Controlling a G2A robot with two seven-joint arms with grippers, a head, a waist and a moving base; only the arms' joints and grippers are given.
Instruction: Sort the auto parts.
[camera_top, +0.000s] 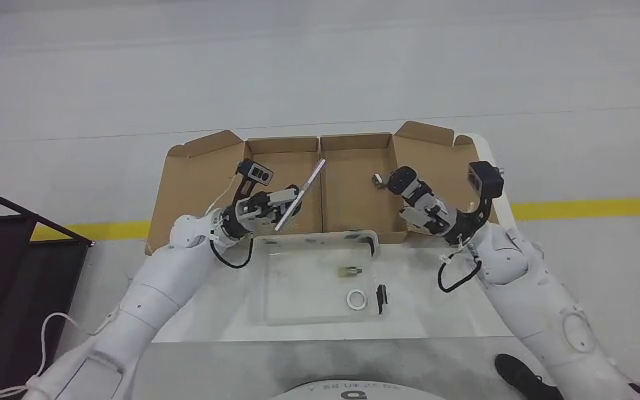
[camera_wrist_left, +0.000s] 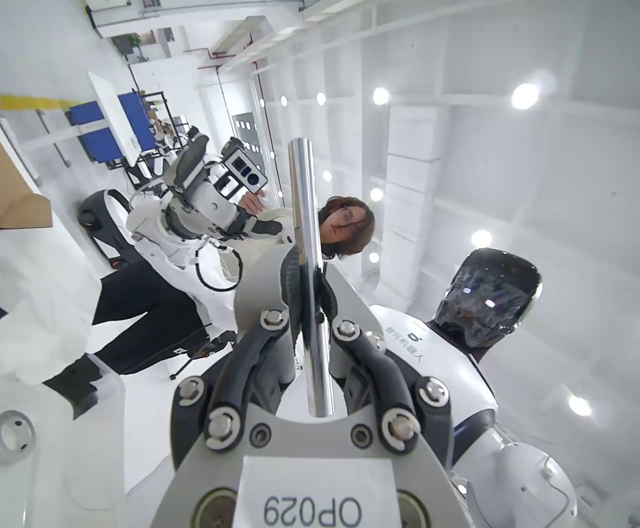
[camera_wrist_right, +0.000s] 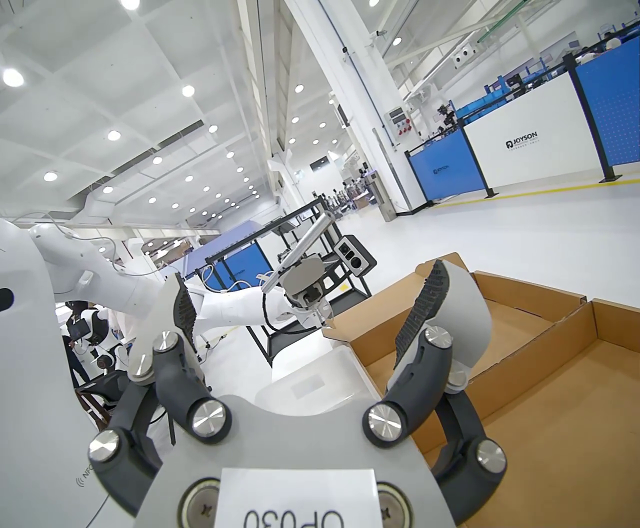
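From above, a clear tray (camera_top: 272, 300) sits on the white table (camera_top: 450, 290), with brown boxes behind it. The left gripper (camera_top: 272, 203) holds a rod (camera_top: 303, 190) tilted over the left box (camera_top: 290, 165).

In the left wrist view, the rod (camera_wrist_left: 302, 190) is shiny, straight and pinched tight.

In the right wrist view, the right gripper (camera_wrist_right: 307, 290) is spread wide over the right box (camera_wrist_right: 525, 325).

Table (camera_top: 440, 290): left box (camera_top: 215, 175) and right box (camera_top: 350, 190) side by side along the far edge. Tray (camera_top: 270, 300) at centre, just before the boxes. In the tray's right half lie a fitting (camera_top: 348, 271) and a ring (camera_top: 356, 299), with a clip (camera_top: 381, 296) at the right rim. Rod (camera_top: 300, 196) slanted above the left box.
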